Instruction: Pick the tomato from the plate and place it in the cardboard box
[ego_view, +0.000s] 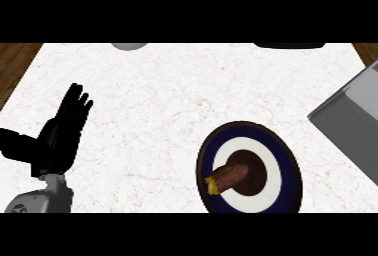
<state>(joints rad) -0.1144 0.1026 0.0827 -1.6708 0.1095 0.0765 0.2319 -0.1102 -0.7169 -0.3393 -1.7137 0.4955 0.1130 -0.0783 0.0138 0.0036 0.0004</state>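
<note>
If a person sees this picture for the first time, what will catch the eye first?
First, the round plate with dark blue and white rings, low and right of centre, with a brownish object on it. Then the black left hand, open, fingers up, at the left. A grey box cuts in at the right edge.

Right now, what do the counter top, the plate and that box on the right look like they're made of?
Counter top: likely marble or stone, white with faint reddish veining, matte. Plate: probably glazed ceramic, with dark blue and white rings. Box: plain flat grey panels, so it could be cardboard or metal; I can't tell which.
</note>
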